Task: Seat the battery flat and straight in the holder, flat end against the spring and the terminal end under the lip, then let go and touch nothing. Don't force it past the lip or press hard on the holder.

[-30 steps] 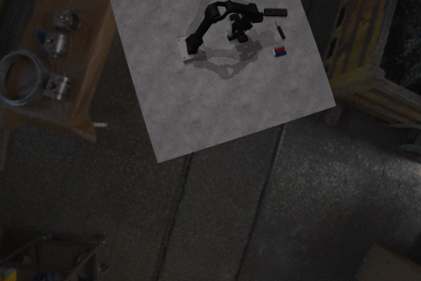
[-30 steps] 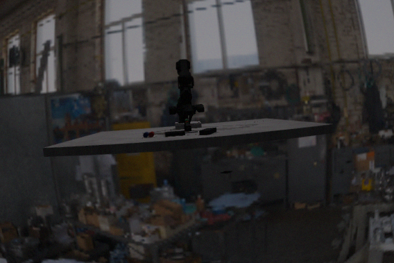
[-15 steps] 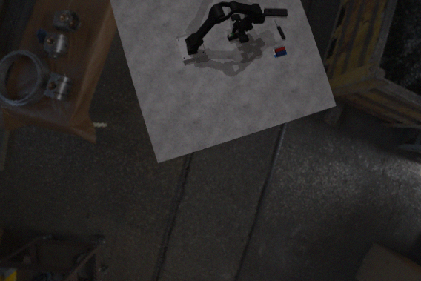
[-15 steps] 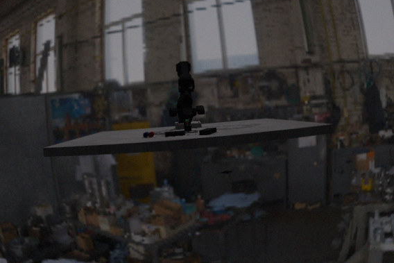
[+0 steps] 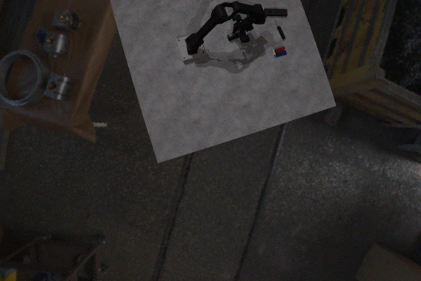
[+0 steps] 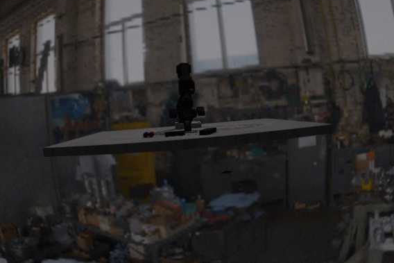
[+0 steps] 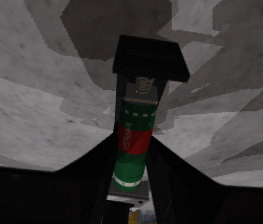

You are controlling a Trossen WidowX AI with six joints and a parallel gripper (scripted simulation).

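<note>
The green and red battery (image 7: 134, 142) (image 6: 187, 123) lies lengthwise over the black holder (image 7: 151, 59). My gripper (image 7: 132, 139) is shut on the battery, with a finger on each side of it. The battery's far end is at or very near the metal plate (image 7: 141, 93) in front of the spring (image 7: 143, 83), which looks short. Its near end, with a white ring, is at the holder's near end. Whether it touches the plate, how deep it sits and whether its terminal is under the lip cannot be told. In the top view a bit of green (image 5: 233, 35) shows by the gripper.
On the pale table (image 5: 167, 113) (image 6: 104, 141) lie a long black box (image 5: 276, 12) (image 6: 208, 131), a dark screwdriver (image 5: 281, 32) (image 6: 175, 134), and a red cylinder (image 5: 279, 50) (image 6: 151, 134) beside a blue cylinder (image 5: 281, 53) (image 6: 146, 134), all beyond the gripper from the arm's base.
</note>
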